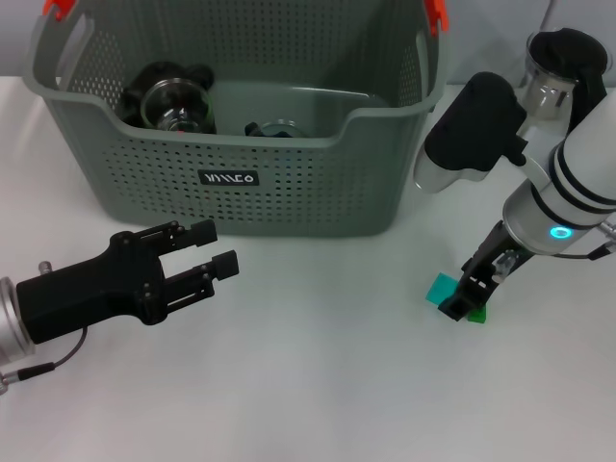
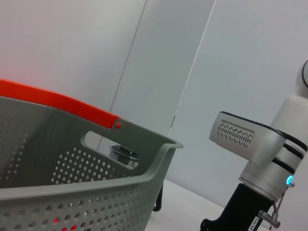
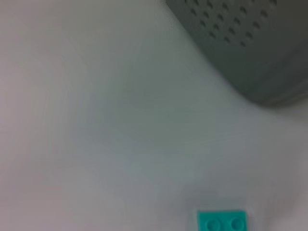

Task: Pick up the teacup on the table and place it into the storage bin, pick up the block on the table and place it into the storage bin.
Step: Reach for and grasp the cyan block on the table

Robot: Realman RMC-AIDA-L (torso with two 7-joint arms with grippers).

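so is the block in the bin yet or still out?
Out. The teal block lies on the table right of the storage bin, with the right gripper down at it.

Block (image 1: 444, 287): my right gripper (image 1: 469, 296) covers part of it in the head view; my right wrist view cuts it (image 3: 222, 222) at the edge.
Right fingers: whether they are parted or closed, I cannot tell.
Bin (image 1: 241, 197): its back rim runs off the head view.
Bin contents: a glass cup (image 1: 173, 104) shows; the dark item (image 1: 272, 128) beside it is mostly behind the front wall.
My left arm: cut off at the edge.
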